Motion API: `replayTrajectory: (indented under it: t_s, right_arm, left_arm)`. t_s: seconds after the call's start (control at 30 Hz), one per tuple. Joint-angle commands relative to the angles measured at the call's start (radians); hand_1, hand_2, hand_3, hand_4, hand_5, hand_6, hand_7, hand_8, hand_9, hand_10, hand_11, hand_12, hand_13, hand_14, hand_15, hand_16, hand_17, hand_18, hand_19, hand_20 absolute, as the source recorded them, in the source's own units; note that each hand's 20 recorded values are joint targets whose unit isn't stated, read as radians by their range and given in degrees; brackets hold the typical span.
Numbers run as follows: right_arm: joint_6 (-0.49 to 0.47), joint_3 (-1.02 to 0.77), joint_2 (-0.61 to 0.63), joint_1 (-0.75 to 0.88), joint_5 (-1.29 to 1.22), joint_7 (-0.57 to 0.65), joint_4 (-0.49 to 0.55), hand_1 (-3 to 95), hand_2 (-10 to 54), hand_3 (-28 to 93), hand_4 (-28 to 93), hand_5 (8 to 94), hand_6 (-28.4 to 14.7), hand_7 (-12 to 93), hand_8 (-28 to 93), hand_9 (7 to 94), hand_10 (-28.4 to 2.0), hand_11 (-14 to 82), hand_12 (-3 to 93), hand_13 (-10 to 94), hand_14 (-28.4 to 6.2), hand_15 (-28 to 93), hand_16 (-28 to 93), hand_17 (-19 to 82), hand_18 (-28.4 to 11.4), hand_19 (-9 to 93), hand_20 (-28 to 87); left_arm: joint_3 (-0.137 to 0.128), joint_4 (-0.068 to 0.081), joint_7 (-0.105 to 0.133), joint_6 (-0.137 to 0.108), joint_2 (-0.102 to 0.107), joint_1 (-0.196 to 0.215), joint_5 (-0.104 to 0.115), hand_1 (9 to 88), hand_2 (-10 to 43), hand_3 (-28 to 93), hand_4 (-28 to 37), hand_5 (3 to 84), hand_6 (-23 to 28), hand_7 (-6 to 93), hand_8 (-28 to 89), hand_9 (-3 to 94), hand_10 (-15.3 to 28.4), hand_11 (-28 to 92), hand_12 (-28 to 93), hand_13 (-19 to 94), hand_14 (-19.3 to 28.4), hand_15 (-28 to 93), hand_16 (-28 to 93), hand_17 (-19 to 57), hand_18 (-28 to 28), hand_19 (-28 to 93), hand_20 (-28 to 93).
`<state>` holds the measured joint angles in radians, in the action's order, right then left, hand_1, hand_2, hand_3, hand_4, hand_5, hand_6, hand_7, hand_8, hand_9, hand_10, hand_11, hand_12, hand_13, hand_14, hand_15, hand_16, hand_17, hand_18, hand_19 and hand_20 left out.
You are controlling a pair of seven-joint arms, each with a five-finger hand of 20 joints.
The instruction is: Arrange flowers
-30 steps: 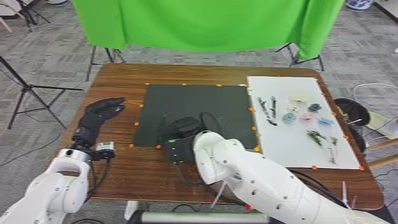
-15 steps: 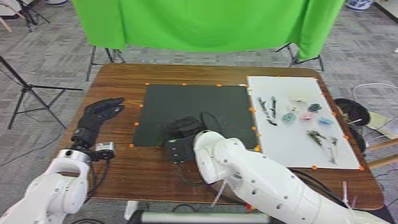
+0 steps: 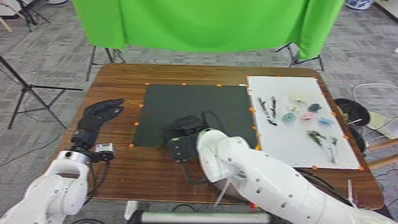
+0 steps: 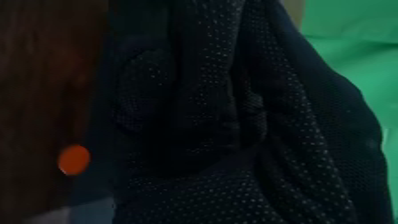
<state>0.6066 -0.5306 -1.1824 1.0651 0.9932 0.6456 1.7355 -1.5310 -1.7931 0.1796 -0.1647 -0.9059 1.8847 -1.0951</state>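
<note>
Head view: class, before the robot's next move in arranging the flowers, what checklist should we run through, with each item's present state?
1. Pink flower head and blue flower head lie on the white sheet: ok.
2. Left robot hand is beside the dark mat, away from the flower heads: ok.
3. Right robot hand is at the flower heads: not ok, it is over the mat's near part.
4. Right robot hand holds a stem: cannot tell.

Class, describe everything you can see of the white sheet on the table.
The white sheet is a flat, smooth-looking rectangle, perhaps paper or thin board, on the right of the brown table, beside the dark mat. Orange dots mark its edges. Small pale, pink, bluish and dark flower heads, dark stems and leafy sprigs lie on it.
</note>
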Motion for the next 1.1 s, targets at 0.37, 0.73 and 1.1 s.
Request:
replayTrajectory:
  t_s: [0.37, 0.73, 1.1]
  right_arm:
    - [-0.267, -0.599, 0.422, 0.319, 0.228, -0.105, 0.360, 39.0, -9.5, 68, -11, 59.8, -2.5, 25, -12, 69.0, -15.7, 15.1, 17.6, 84, -8.1, 29, 23, 64, -9.1, 68, 30]
    - [-0.323, -1.089, 0.491, 0.866, 0.893, -0.103, 0.488, 30.4, -9.5, 61, -17, 53.7, -4.0, 16, -7, 63.0, -17.3, 12.0, 18.7, 82, -9.3, 32, 25, 62, -10.1, 74, 27]
    - [-0.456, -1.218, 0.501, 1.064, 1.103, -0.024, 0.462, 29.6, -9.5, 60, -21, 55.0, -4.0, 15, -7, 67.5, -16.9, 13.4, 18.6, 85, -8.2, 33, 24, 64, -9.2, 76, 25]
  left_arm:
    - [-0.108, -0.028, 0.035, 0.015, -0.010, 0.077, 0.080, 31.4, -9.5, 67, -21.8, 45.6, 1.6, 19.1, -9, 45.8, 11.9, 22, 14, 35, 14.0, 16, 1, 6.9, 12.1, 10, 18]
    - [-0.176, -0.094, 0.077, -0.055, -0.040, 0.186, 0.178, 26.2, -5.3, 69, -25.9, 46.6, 1.6, 18.6, -9, 46.9, 12.4, 22, 13, 37, 14.5, 17, 1, 8.5, 11.6, 11, 19]
    - [-0.221, -0.120, 0.063, -0.121, -0.068, 0.254, 0.275, 26.4, 32.0, 47, -28.3, 51.9, 1.5, 16.2, -8, 51.9, 13.8, 21, 13, 39, 15.3, 20, -1, 9.4, 10.8, 12, 19]
